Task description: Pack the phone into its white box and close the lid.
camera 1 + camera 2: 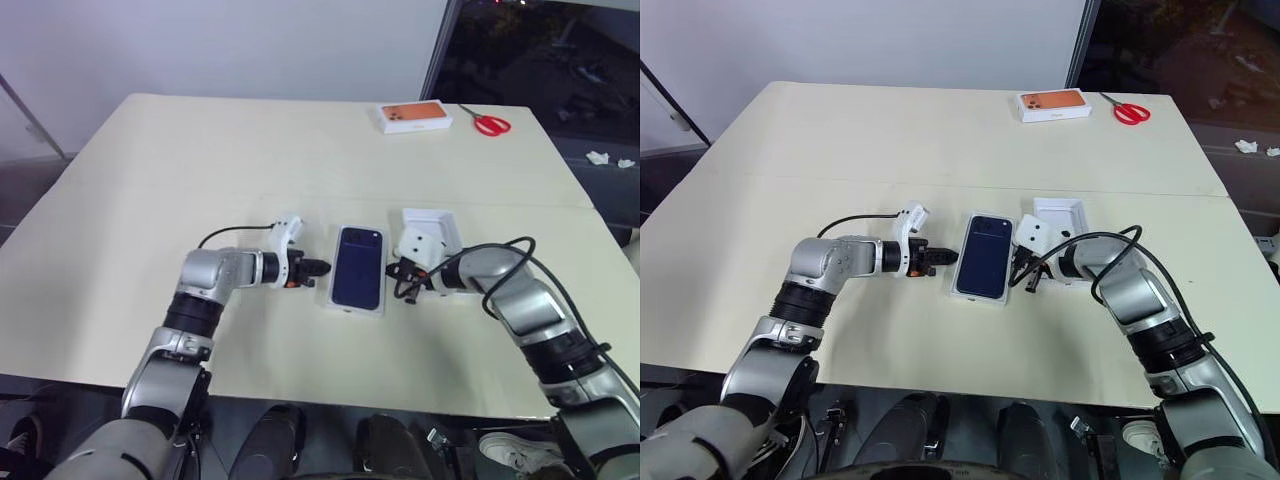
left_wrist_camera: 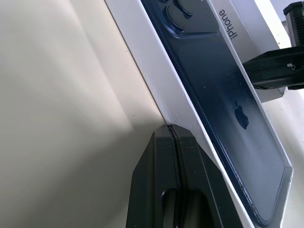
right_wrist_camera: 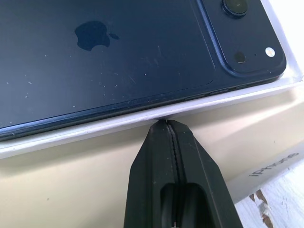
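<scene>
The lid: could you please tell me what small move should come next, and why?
Probably draw the right gripper back from the white box toward the lid. The phone already lies in the box, both shut grippers, the left gripper too, have their tips at its long sides, and the lid lies open side up beside it.

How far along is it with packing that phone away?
Done: the phone already lies in the white box. In hand: the left gripper and right gripper, both shut, sit at the box's long sides. Left: the lid lies open side up beside it, not yet on.
</scene>
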Robot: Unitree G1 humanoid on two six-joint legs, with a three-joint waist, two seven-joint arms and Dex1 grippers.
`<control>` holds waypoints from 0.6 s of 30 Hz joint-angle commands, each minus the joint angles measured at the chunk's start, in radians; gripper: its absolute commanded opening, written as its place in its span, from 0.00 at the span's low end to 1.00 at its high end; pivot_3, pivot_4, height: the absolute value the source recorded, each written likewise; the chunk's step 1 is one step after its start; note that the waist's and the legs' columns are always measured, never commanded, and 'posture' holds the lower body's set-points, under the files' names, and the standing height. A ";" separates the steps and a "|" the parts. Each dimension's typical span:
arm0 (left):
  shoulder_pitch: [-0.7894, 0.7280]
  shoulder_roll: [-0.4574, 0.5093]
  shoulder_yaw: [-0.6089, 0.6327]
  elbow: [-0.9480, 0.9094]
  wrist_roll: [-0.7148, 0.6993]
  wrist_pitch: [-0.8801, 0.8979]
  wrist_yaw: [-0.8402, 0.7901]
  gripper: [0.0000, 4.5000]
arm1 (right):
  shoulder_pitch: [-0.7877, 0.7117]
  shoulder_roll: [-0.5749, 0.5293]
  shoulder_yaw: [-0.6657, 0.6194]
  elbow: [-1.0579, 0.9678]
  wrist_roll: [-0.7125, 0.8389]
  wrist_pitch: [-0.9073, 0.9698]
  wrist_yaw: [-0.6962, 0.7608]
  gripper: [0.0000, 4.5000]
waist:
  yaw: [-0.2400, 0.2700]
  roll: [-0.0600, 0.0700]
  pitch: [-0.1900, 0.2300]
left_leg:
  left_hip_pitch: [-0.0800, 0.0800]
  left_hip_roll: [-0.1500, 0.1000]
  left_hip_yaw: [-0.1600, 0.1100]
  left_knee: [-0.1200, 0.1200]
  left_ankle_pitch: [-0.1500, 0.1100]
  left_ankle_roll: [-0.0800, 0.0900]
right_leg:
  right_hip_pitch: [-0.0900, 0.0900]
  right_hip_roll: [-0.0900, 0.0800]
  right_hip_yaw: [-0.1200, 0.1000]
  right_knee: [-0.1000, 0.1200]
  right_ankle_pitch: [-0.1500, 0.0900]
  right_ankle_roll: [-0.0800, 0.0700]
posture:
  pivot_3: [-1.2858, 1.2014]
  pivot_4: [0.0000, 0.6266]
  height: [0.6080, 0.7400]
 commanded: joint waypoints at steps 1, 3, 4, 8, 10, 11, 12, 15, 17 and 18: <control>0.019 -0.047 -0.073 -0.016 0.002 0.022 -0.027 0.01 | 0.014 -0.003 0.018 -0.005 0.003 0.008 0.010 0.00 | 0.000 0.000 0.000 | 0.000 0.000 0.000 0.000 0.000 0.000 | 0.000 0.000 0.000 0.000 0.000 0.000 | 0.52 0.24 1.00; 0.017 -0.050 -0.062 -0.029 -0.001 0.036 -0.027 0.01 | 0.003 0.001 0.020 0.006 0.000 0.003 0.010 0.00 | -0.001 0.000 0.000 | 0.000 0.000 0.000 0.000 0.000 0.000 | 0.000 0.000 0.000 0.000 0.000 0.000 | 0.52 0.24 1.00; 0.016 -0.051 -0.058 -0.035 -0.005 0.043 -0.027 0.01 | -0.002 0.003 0.020 0.013 -0.001 0.000 0.010 0.00 | -0.001 0.000 0.000 | 0.000 0.000 0.000 0.000 0.000 0.000 | 0.000 0.000 0.000 0.000 0.000 0.000 | 0.52 0.24 1.00; 0.035 -0.032 -0.059 -0.077 0.000 0.053 -0.028 0.01 | -0.017 0.008 0.032 0.030 -0.007 -0.012 0.021 0.00 | -0.006 0.000 0.000 | 0.000 0.000 0.000 0.000 0.000 0.000 | 0.000 0.000 0.000 0.000 0.000 0.000 | 0.52 0.24 1.00; 0.045 -0.025 -0.048 -0.089 0.001 0.057 -0.024 0.01 | -0.020 0.009 0.033 0.031 -0.002 -0.008 0.028 0.00 | -0.010 0.000 0.000 | 0.000 0.000 0.000 0.000 0.000 0.000 | 0.000 0.000 0.000 0.000 0.000 0.000 | 0.52 0.24 1.00; 0.050 -0.022 -0.045 -0.096 0.003 0.054 -0.021 0.01 | -0.023 0.010 0.032 0.031 0.002 -0.005 0.031 0.00 | -0.013 0.000 0.000 | 0.000 0.000 0.000 0.000 0.000 0.000 | 0.000 0.000 0.000 0.000 0.000 0.000 | 0.52 0.24 1.00; 0.058 -0.017 -0.041 -0.105 0.004 0.048 -0.020 0.01 | -0.026 0.012 0.029 0.032 0.008 0.000 0.035 0.00 | -0.015 0.000 0.000 | 0.000 0.000 0.000 0.000 0.000 0.000 | 0.000 0.000 0.000 0.000 0.000 0.000 | 0.52 0.24 1.00; 0.076 0.000 -0.026 -0.134 0.000 0.053 -0.016 0.01 | -0.041 0.014 0.017 0.036 0.017 0.001 0.037 0.00 | -0.025 0.000 0.000 | 0.000 0.000 0.000 -0.001 0.000 0.000 | 0.000 0.000 0.000 0.000 0.000 0.000 | 0.52 0.24 1.00; 0.083 0.013 -0.014 -0.148 -0.003 0.057 -0.013 0.01 | -0.048 0.005 0.018 0.031 0.016 0.004 0.046 0.00 | -0.026 0.000 0.000 | -0.001 0.001 0.000 -0.001 0.000 0.000 | -0.001 0.000 0.000 0.000 0.000 0.001 | 0.52 0.24 1.00; 0.086 0.023 -0.005 -0.155 -0.004 0.058 -0.012 0.01 | -0.050 -0.007 0.022 0.021 0.017 0.011 0.061 0.00 | -0.027 0.000 0.000 | -0.001 0.001 0.000 -0.001 0.000 0.000 | -0.001 0.000 0.000 0.000 0.000 0.001 | 0.52 0.24 1.00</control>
